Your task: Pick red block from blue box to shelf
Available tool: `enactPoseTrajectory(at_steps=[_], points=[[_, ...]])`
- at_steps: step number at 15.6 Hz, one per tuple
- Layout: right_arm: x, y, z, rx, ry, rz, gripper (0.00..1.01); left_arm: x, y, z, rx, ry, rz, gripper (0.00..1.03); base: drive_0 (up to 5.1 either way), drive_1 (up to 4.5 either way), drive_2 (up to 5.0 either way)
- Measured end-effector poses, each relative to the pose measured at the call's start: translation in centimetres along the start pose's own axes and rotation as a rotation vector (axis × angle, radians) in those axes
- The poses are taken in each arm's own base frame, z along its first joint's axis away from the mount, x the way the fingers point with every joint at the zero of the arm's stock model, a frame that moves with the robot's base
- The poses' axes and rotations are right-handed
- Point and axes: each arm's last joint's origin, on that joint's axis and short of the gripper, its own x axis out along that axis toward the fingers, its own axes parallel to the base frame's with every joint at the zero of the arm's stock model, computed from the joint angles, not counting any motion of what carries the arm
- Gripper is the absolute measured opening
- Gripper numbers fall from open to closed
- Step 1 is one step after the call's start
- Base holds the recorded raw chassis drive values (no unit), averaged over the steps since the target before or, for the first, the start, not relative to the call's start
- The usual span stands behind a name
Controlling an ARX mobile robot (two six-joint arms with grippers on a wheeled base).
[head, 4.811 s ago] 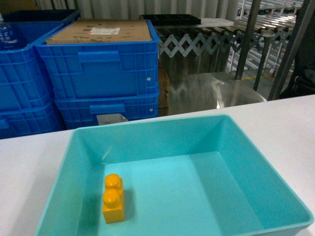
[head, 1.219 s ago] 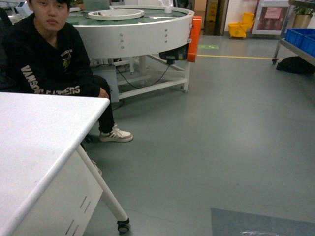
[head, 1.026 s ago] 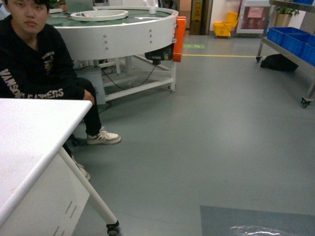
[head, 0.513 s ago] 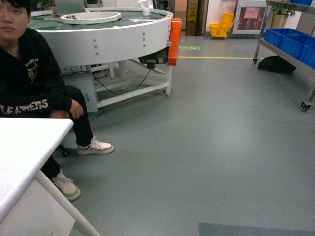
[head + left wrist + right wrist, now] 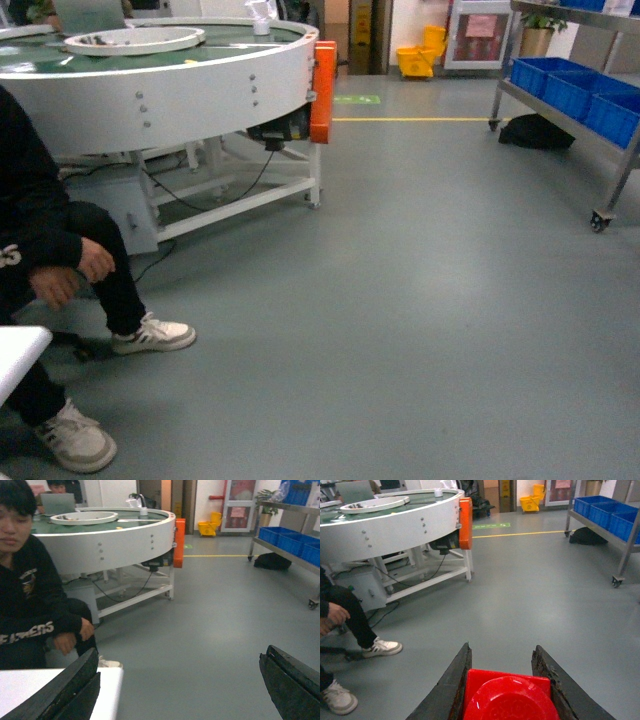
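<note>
1. The red block (image 5: 509,696) sits clamped between the two dark fingers of the right gripper (image 5: 507,692), at the bottom edge of the right wrist view. Its round stud faces the camera. The block looks about as wide as it is deep, so no long axis can be made out.
2. The left gripper (image 5: 182,690) stands wide apart with nothing between its fingers, above the corner of a white table (image 5: 55,690).
3. The shelf (image 5: 600,130), a steel rack on castors, stands at the far right across the grey floor (image 5: 400,300) and carries blue crates (image 5: 560,85).
4. A seated person (image 5: 30,600) in a black top sits at the left. The white lettering on the sleeve reads "LEATHERS", partly cut off at the start.
5. A round white conveyor table (image 5: 160,75) with an orange end panel (image 5: 322,90) stands behind.
</note>
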Motion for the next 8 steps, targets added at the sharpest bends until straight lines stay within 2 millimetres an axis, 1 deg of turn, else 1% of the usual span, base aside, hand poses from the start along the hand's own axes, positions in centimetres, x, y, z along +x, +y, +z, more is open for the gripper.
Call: enactPoseTrajectory(at_steps=[1, 3, 8], points=[[0.00, 0.00, 0.03, 0.000, -0.003, 0.000, 0.29, 0.00, 0.00, 0.02, 0.000, -0.002, 0.002, 0.98, -1.3, 2.81, -5.4], [0.00, 0.00, 0.02, 0.000, -0.002, 0.000, 0.29, 0.00, -0.01, -0.01, 0.000, 0.001, -0.001, 0.98, 0.2, 2.44, -2.1], [0.00, 0.00, 0.00, 0.000, 0.000, 0.000, 0.29, 0.00, 0.00, 0.00, 0.000, 0.000, 0.001, 0.98, 0.1, 0.08, 0.1]])
